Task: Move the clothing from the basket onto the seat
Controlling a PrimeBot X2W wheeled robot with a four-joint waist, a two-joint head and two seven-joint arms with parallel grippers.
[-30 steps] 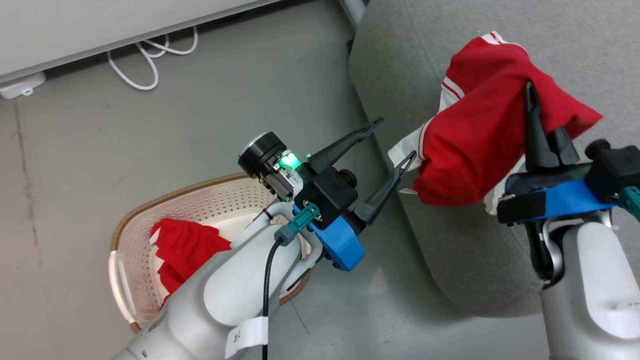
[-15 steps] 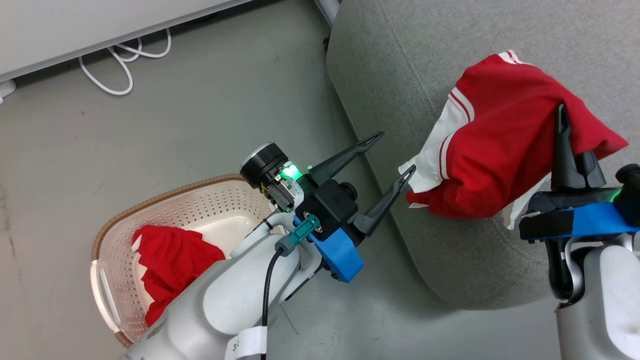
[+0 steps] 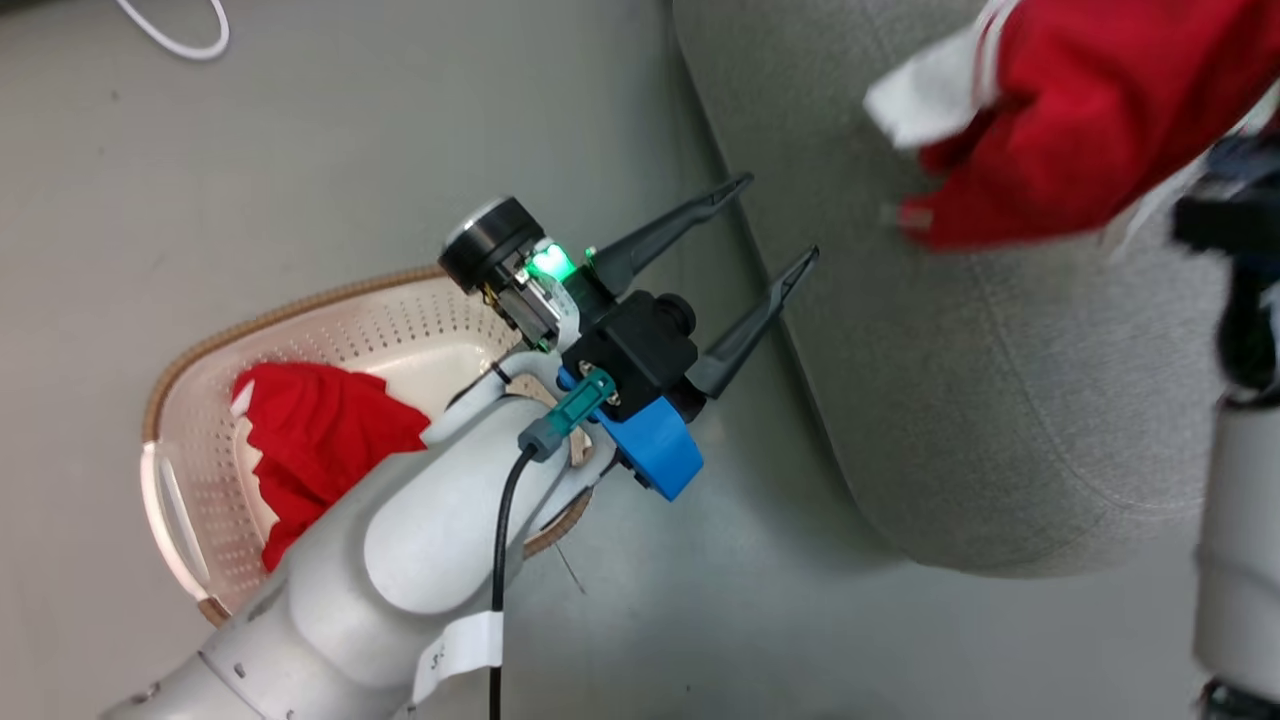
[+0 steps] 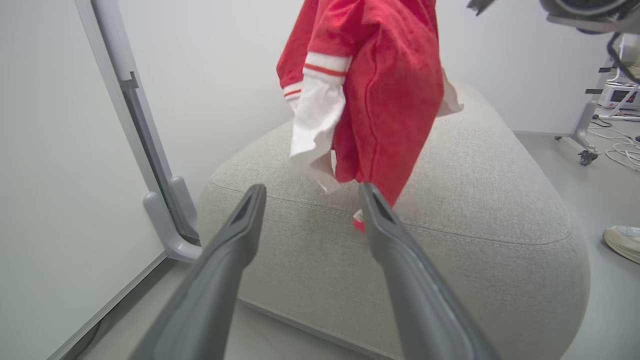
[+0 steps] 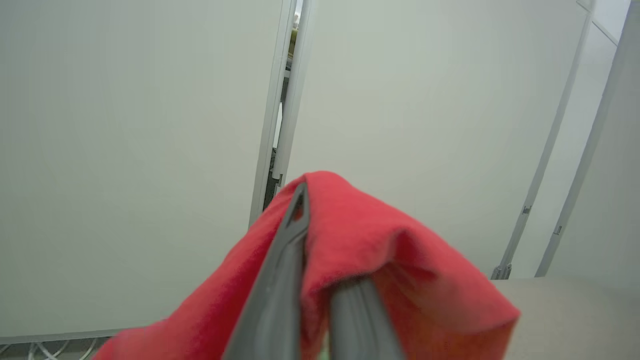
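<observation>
You are getting a shifted head view against half a second ago. The wall strip is dropping out at the top and the white cable (image 3: pixel 180 35) is showing as one loop, so the camera is moving, not the floor things. The held garment (image 3: pixel 1090 110), sharp before, is now smearing at the upper right over the seat (image 3: pixel 1000 400). It is sitting farther from the left claw (image 3: pixel 778 218) than it was. The right claw (image 5: pixel 317 280) is staying pinched together on that garment, with red cloth draping over both fingers in the right wrist view. The left claw is still standing wide and holding nothing, fingers pointing at the seat's near edge.

In the left wrist view the held garment is hanging above the seat, white sleeve and striped cuff facing you. You cannot tell whether its lowest corner is touching the fabric. The second garment (image 3: pixel 320 440) is lying bunched in the basket (image 3: pixel 400 330), and the left forearm (image 3: pixel 430 530) is covering the basket's right part.

The basket is standing on the grey floor (image 3: pixel 350 150) near the seat. White partition panels (image 4: pixel 50 150) on grey frames are standing behind the seat.
</observation>
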